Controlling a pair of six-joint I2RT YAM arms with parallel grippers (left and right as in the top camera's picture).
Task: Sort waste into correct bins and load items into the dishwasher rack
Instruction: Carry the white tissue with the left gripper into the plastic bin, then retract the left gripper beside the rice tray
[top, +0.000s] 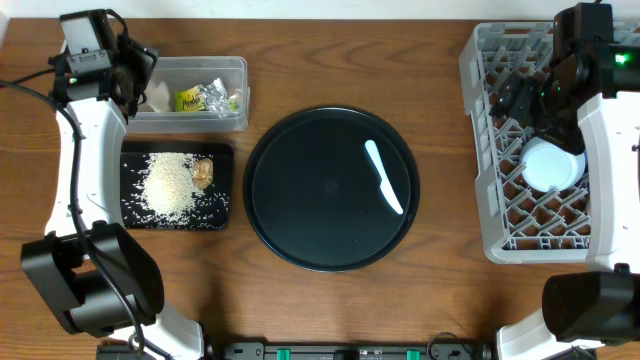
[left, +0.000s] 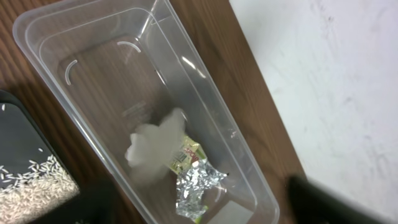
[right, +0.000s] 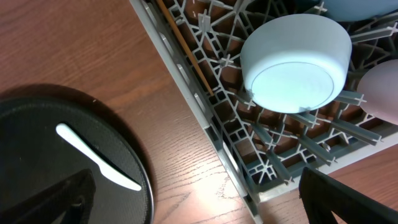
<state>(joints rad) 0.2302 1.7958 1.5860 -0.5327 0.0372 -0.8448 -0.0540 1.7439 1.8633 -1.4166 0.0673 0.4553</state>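
Note:
My left gripper (left: 205, 211) hangs open over the clear tub (left: 56, 37), its dark fingers (left: 329, 202) spread wide with nothing between them. Below it in the tub are a white tissue wad (left: 155, 146), blurred in outline, and crumpled foil wrappers (left: 196, 180). The shallow black tray (top: 135, 215) holds loose rice (top: 170, 185) and a brownish food lump (top: 203, 172). My right gripper (right: 199, 205) stands open above the grey dishwasher rack (right: 205, 124). The rack carries an upturned white bowl (right: 295, 62), a pink cup (right: 382, 87), a light blue bowl (right: 348, 6) and a thin stick (right: 186, 50).
A large round black tray (top: 290, 190) lies at the table's middle with a white plastic knife (top: 385, 178) on it. Bare wood shows between that tray and the rack. The tub sits at the table's back edge, with a white wall beyond.

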